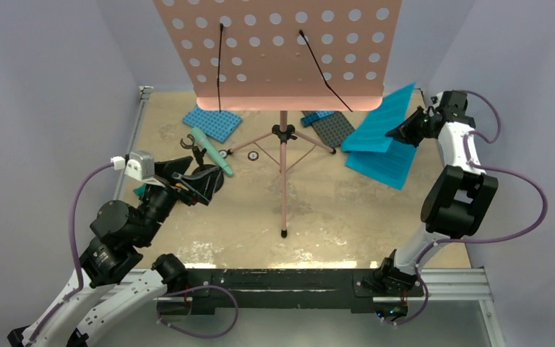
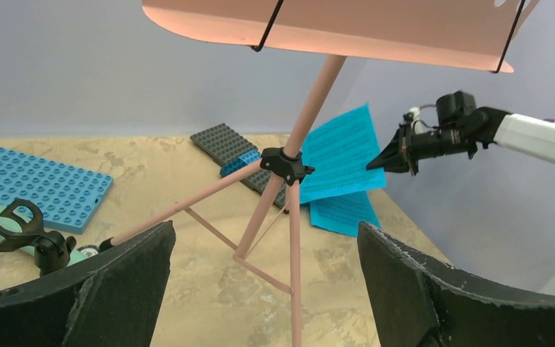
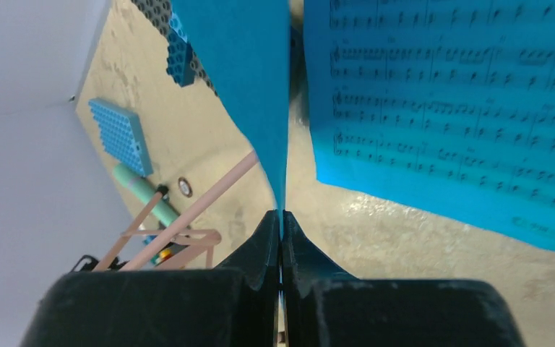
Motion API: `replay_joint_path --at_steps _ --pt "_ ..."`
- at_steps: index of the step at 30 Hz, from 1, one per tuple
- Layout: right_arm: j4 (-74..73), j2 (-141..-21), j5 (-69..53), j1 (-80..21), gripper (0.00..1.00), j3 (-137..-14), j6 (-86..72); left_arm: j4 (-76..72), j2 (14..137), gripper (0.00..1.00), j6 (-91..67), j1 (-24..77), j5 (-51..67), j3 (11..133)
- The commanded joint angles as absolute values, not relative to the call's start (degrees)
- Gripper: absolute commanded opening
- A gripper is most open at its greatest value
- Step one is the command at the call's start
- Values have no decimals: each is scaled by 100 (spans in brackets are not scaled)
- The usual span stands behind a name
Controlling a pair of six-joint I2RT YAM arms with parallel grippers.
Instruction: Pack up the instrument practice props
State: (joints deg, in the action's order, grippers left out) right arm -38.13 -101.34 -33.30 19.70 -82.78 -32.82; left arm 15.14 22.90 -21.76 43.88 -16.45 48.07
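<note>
The pink music stand [image 1: 283,166] rises from its tripod mid-table, its perforated board [image 1: 282,50] high at the back. My right gripper [image 1: 397,132] is shut on the edge of a cyan sheet-music page [image 3: 253,87], lifted and curling; a second page [image 1: 390,165] lies flat beneath it. The mint-green microphone [image 1: 215,155] lies on the table at the left beside the black mic stand [image 1: 190,144]. My left gripper [image 1: 191,181] hovers just in front of them, open and empty, facing the tripod [image 2: 293,137]. The held page [image 2: 340,155] shows past the tripod.
A blue studded baseplate [image 1: 213,121] lies behind the microphone. A grey baseplate [image 1: 332,129] with a blue brick [image 1: 316,116] on it sits right of the tripod. A small round disc [image 1: 253,155] rests near the tripod's left leg. Walls close in on three sides.
</note>
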Motion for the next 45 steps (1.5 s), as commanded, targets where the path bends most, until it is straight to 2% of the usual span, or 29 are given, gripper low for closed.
replay_joint_path --at_steps 1,6,14,15,18,20,23,27,31,35,45 --pt "-3964 -9903 -2523 1969 0 -8461 -2492 1420 2335 100 -2350 4395 -1501 4700" --pt "-3988 -10088 -1769 1965 0 -8118 -2053 1683 2192 100 -2307 4395 -1648 4679" --pt "-4139 -10367 -1432 1970 0 -7998 -1944 1787 2126 100 -2405 4395 -1671 4549" --pt "-4133 -10371 -1394 1969 2 -7979 -1943 1799 2141 100 -2410 4399 -1670 4546" --pt "-4156 -10380 -1292 1971 27 -8001 -1958 1831 2138 100 -2409 4395 -1724 4529" --pt "-4193 -10367 -1169 1972 39 -8009 -1969 1838 2130 100 -2400 4395 -1769 4537" --pt "-4236 -10315 -1002 1969 50 -8013 -1984 1854 2127 100 -2403 4395 -1811 4537" --pt "-4473 -10153 -701 1963 57 -8139 -2039 1952 2136 100 -2535 4395 -2012 4560" --pt "-4460 -9616 -660 1958 60 -8240 -2262 1973 2169 100 -2700 4395 -2259 4542" --pt "-4104 -8796 -1173 1810 60 -8051 -2744 1942 2331 100 -3017 4398 -2445 4491" --pt "-770 -5644 -1734 -240 59 -5109 -3064 1299 2657 100 -3253 4395 -1847 4187"
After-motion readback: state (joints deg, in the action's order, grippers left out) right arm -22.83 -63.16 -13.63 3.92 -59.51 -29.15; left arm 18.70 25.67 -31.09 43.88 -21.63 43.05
